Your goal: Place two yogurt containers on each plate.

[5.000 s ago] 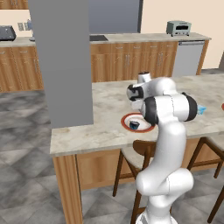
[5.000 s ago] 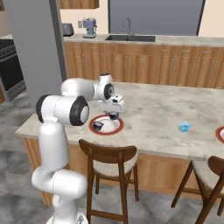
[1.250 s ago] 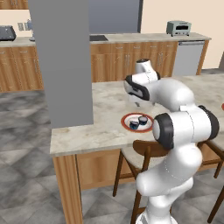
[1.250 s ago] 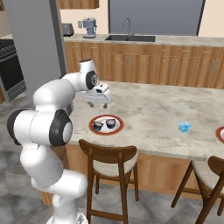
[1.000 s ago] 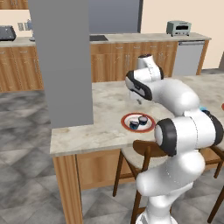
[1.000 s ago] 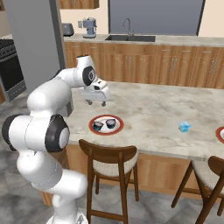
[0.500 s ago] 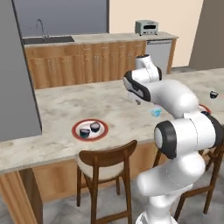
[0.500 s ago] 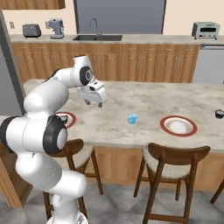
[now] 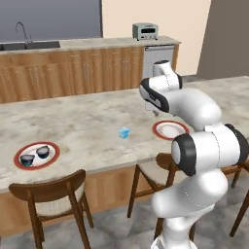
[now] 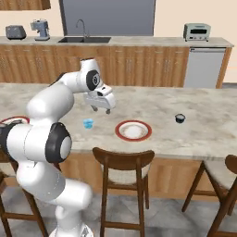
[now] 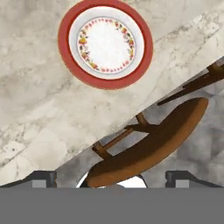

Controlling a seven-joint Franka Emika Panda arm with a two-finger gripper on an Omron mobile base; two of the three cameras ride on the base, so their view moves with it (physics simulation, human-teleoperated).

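My gripper (image 10: 102, 108) hangs open and empty above the island, between the light blue boxy yogurt container (image 10: 88, 123) and a red-rimmed plate (image 10: 133, 130) that holds nothing. In the hand view that plate (image 11: 106, 43) lies at the top, with the gripper (image 11: 111, 178) over the counter's front edge. From the left base view, the gripper (image 9: 154, 111) is left of this plate (image 9: 170, 130), and the blue container (image 9: 124, 132) sits further left. The other plate (image 9: 36, 155) at far left carries two dark yogurt cups (image 9: 26, 159). Another dark cup (image 10: 180, 118) stands right of the bare plate.
Wooden chairs (image 10: 121, 162) line the island's front edge; one seat (image 11: 148, 144) lies just under the hand. A back counter with a sink (image 10: 83, 39) and a toaster oven (image 10: 196, 31) runs behind.
The base has driven right along the island, so the whole scene has shifted left. The filled plate now sits far left and the bare plate is near the hand. The gripper stays open.
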